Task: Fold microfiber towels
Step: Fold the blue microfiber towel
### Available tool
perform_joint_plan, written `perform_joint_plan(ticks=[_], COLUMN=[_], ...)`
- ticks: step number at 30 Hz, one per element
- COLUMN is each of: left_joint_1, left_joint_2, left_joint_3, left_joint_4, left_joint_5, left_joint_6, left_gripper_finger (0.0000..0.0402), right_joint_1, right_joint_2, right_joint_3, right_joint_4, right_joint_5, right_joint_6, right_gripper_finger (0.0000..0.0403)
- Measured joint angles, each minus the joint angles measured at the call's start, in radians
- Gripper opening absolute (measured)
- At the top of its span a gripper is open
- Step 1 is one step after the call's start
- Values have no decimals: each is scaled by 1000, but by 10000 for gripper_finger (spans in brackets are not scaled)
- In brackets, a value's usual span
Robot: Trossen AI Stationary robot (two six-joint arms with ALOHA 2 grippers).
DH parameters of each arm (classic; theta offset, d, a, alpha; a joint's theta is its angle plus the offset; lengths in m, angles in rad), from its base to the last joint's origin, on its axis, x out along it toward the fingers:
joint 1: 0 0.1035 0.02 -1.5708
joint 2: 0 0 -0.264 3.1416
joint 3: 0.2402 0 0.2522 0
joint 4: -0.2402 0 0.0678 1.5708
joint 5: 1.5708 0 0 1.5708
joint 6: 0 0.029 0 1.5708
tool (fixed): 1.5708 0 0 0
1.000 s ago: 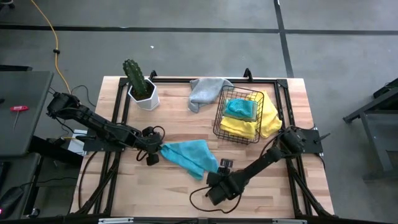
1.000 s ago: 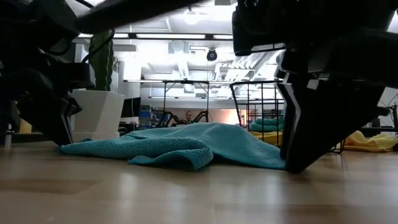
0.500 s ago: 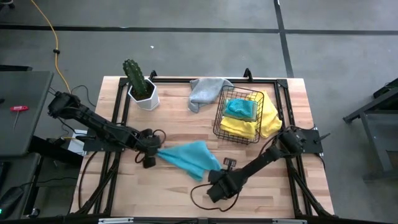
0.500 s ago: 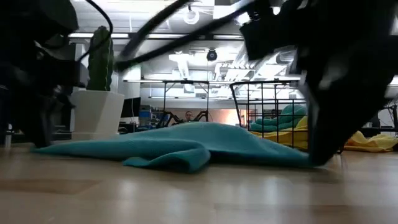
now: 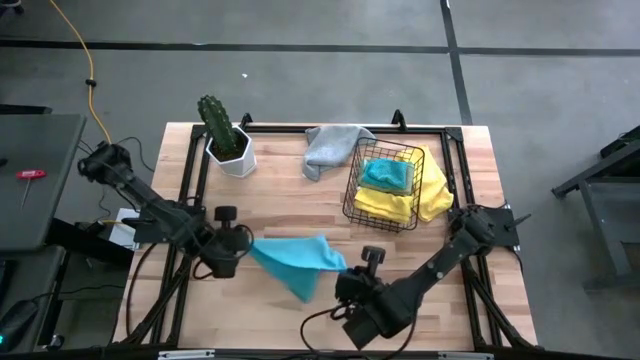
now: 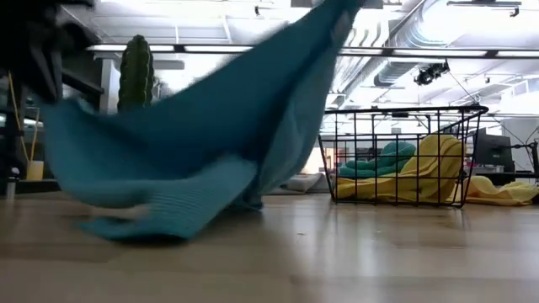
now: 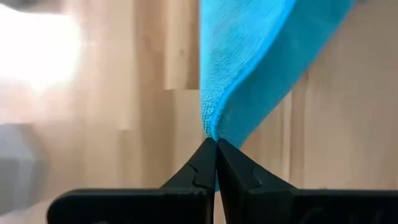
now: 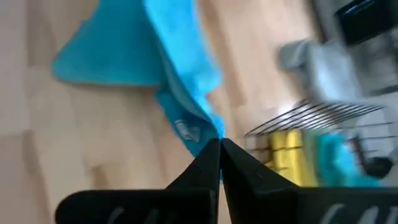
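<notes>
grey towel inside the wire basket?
No. In the high view the grey towel lies on the table outside the basket, by its rim.

You are looking at two dark, almost black arms made of long thin links with round chunky joints. Thin black cables are looping beside each one. The left gripper point(image 7: 216, 149) and the right gripper point(image 8: 220, 149) are each showing two flat, pointed black fingers.

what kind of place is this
Probably a robotics lab or workshop, not a home: a wooden table on a black frame over a bare concrete floor, and exposed ducts with strip lights overhead in an open room.
</notes>
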Motion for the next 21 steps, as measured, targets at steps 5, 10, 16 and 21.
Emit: perform_joint_plan(ticks=[5, 10, 16, 21], left_joint_1=[-68, -109, -151, -183], left_joint_2=[0, -3, -55, -75], left_joint_3=[178, 323, 351, 350], left_joint_4=[-279, -526, -519, -516], left_joint_5=[-80, -159, -196, -340], left_joint_6=[-91, -238, -230, -198], left_gripper_finger=[0, 0, 0, 0], right_joint_1=[-10, -33, -62, -96], right_joint_2=[-2, -10, -8, -8], right_joint_3=[113, 187, 201, 201], right_joint_4=[-46, -45, -44, -43], right_joint_5=[116, 158, 123, 69], right_joint_6=[-62, -169, -241, -278], right_gripper_finger=[0, 0, 0, 0])
